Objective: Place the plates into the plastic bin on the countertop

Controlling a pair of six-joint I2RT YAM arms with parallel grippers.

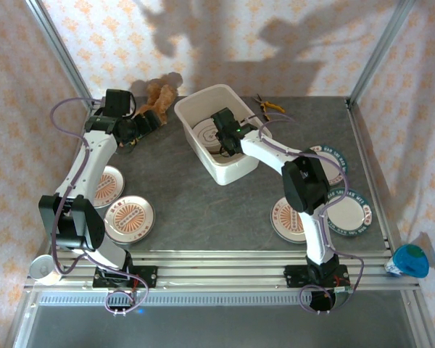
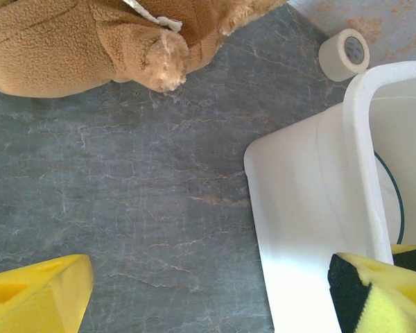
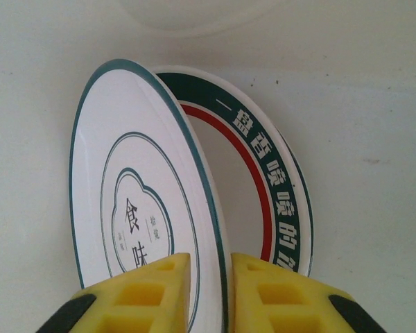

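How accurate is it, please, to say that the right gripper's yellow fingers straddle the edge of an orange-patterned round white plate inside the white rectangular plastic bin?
Only the pattern is wrong. The right wrist view shows the right gripper straddling the edge of a round white plate with thin dark green rings, not an orange pattern, inside the white rectangular plastic bin.

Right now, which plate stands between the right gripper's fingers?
The thin-rimmed plate, on edge in the plastic bin; the broad green-banded plate sits beside it.

Jaws straddle the tilted green-rimmed plate [image 3: 139, 187], a red-ringed plate [image 3: 263, 173] just behind.
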